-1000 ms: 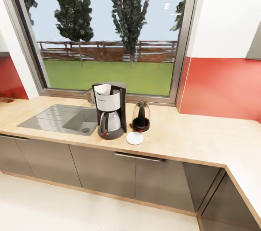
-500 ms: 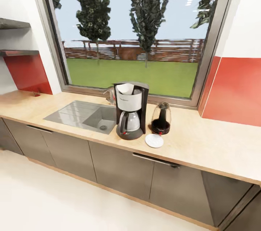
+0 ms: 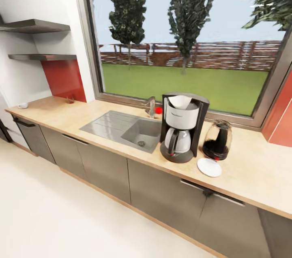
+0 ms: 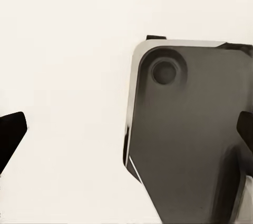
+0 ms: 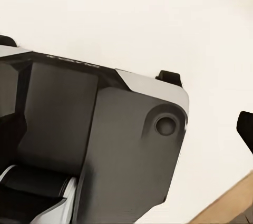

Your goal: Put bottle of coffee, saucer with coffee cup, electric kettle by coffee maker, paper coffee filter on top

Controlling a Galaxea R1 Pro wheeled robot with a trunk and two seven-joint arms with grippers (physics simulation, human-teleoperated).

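The coffee maker [image 3: 182, 128] stands on the kitchen countertop [image 3: 61, 115] just right of the sink, with the white paper coffee filter [image 3: 179, 101] in its top. The electric kettle [image 3: 217, 139] stands at its right. The saucer [image 3: 209, 167] lies bare in front of the kettle. A small white cup-like thing [image 3: 22, 105], probably the coffee cup, sits at the counter's far left end. The kitchen shelf [image 3: 42, 57] hangs above a red panel; the bottle of coffee is out of view. My left gripper [image 4: 126, 134] and right gripper [image 5: 126, 134] hang open over the floor and my base, holding nothing.
A steel sink [image 3: 121, 127] with a tap [image 3: 151, 107] is set into the counter. A small dark thing [image 3: 69, 99] sits by the red panel. A second shelf [image 3: 34, 26] hangs higher up. Pale floor [image 3: 61, 217] stretches before the grey cabinets.
The whole head view has swung left and drawn closer: the coffee maker, kettle and saucer now sit further right in the picture, and the shelves and the counter's left end have come into view.
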